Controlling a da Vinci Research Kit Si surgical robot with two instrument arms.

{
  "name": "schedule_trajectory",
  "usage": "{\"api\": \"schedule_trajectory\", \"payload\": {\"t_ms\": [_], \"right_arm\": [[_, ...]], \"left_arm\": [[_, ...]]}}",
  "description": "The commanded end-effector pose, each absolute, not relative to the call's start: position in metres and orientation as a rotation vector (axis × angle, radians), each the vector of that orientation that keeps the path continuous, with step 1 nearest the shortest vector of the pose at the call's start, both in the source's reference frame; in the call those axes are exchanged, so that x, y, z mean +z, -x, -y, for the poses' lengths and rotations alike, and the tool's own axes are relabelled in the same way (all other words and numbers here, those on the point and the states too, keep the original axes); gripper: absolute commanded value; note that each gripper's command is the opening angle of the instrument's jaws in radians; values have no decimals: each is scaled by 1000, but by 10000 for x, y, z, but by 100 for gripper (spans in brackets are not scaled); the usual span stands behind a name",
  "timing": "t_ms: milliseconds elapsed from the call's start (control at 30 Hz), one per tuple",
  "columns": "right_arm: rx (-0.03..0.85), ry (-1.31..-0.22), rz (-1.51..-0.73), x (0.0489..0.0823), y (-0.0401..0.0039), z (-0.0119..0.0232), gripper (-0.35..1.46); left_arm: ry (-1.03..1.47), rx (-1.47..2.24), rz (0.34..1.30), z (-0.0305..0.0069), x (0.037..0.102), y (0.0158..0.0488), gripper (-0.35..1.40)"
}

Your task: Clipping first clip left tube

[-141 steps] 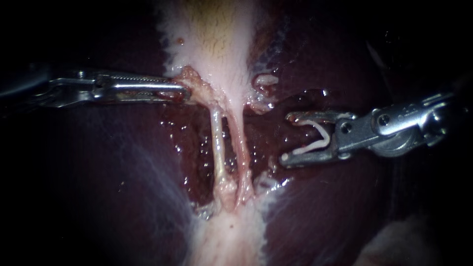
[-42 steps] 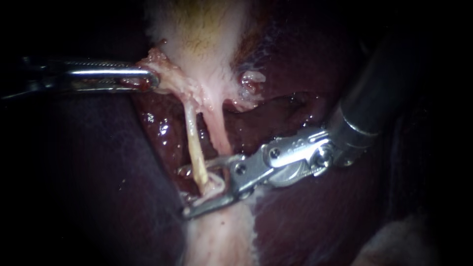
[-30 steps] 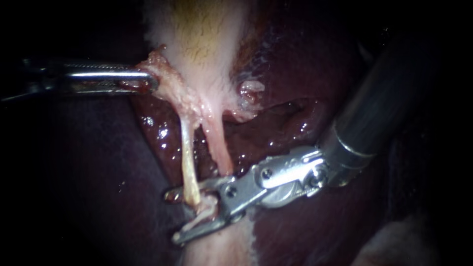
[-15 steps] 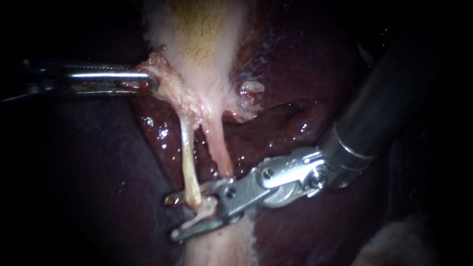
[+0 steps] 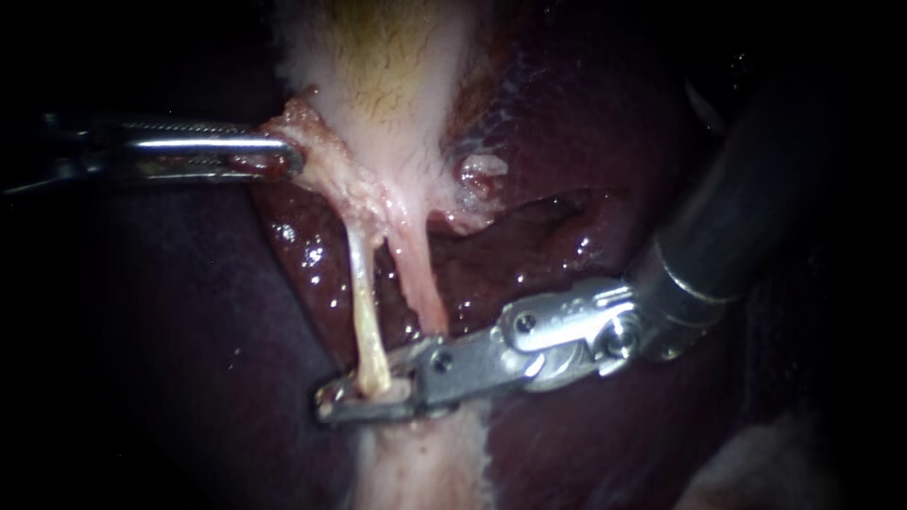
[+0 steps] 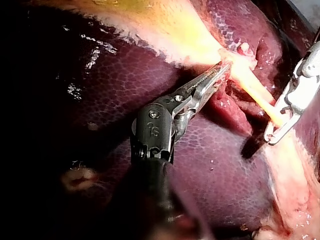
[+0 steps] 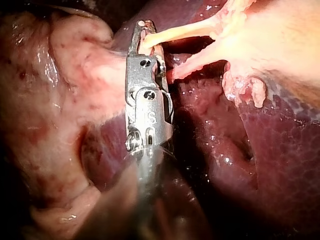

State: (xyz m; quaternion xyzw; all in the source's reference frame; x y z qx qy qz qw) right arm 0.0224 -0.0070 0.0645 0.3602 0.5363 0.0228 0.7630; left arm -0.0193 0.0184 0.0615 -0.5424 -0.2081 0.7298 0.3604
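The left tube is a thin pale strand running down from the gallbladder's neck, with the pinker right tube beside it. My right instrument comes in from the right, and its jaws are shut on the left tube at its lower end. The clip inside them is hidden. In the right wrist view the same jaws squeeze the tube. My left instrument has its jaws shut on the frayed tissue at the gallbladder's neck and holds it out to the left, as the left wrist view also shows.
Dark red liver lies on both sides of the tubes. The pale gallbladder fills the top middle. A wet raw bed lies behind the tubes. Pale tissue continues below the right instrument's jaws.
The right instrument's jaws, open around the left tube's lower end half a second ago, have closed on it. The left instrument has kept its hold and place.
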Motion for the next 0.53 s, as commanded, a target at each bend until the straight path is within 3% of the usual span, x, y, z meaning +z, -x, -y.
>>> {"api": "schedule_trajectory", "payload": {"t_ms": [33,533], "right_arm": [[45,-787,-1166,642,-223,69,-35],[61,-801,-1152,646,-219,67,-35]], "left_arm": [[1398,1881,537,-184,615,193,-35],[1398,1881,537,-185,616,193,-35]]}}
